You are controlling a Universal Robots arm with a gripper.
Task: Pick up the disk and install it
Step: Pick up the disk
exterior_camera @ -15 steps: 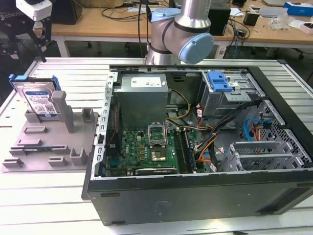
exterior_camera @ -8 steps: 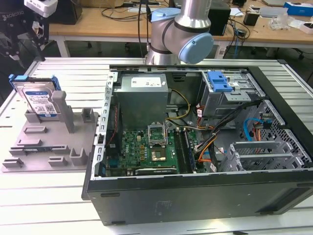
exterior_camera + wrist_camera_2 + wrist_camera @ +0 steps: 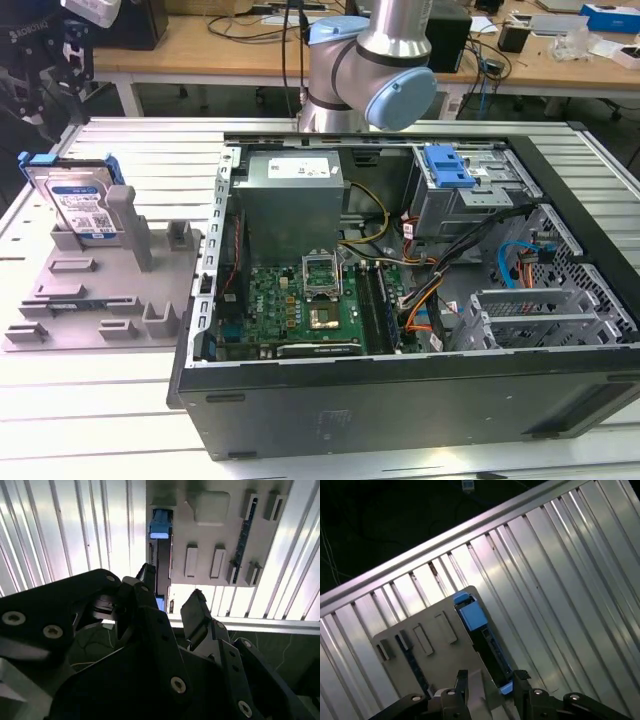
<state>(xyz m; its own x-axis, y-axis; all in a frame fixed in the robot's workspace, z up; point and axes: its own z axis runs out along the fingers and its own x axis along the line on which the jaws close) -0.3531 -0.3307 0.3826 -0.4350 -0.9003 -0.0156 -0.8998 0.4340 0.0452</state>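
- The gripper hangs over the disk with its 2 fingers spread wide; nothing is held between them.
- The disk stands on edge in a slot of a grey holder, at the exterior view's left. Its blue-and-white label faces the camera and a light-blue bracket frames it.
- In both wrist views the disk appears edge-on from above, as a narrow dark strip with blue ends. It runs at a slant to the gap between the fingers, lower than them and untouched.
- The holder lies flat on a slatted aluminium table.
- An open computer case sits just beside the holder, toward the exterior view's right.
- Inside the case are a green motherboard, a grey metal power-supply box and a bright-blue latch on the drive cage.
- The arm rises behind the case, its grey and pale-blue joints above the far wall.
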